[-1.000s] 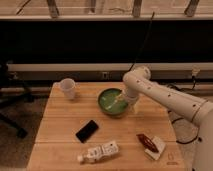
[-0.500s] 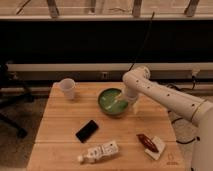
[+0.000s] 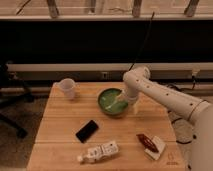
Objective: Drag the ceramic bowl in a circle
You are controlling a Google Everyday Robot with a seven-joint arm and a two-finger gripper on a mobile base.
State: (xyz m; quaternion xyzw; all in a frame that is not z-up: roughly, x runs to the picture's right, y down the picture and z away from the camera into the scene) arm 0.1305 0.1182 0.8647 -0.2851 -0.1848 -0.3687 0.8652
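The ceramic bowl (image 3: 111,101) is round, shallow and green with pale streaks inside. It sits on the wooden table (image 3: 60,130) near the middle of its far half. My gripper (image 3: 121,101) reaches down from the white arm (image 3: 160,95) on the right and sits at the bowl's right rim, its pale tip inside the bowl.
A small white cup (image 3: 67,88) stands at the table's far left. A black phone (image 3: 87,130) lies in front of the bowl. A white bottle (image 3: 98,152) lies near the front edge. A snack packet (image 3: 150,144) lies at the front right.
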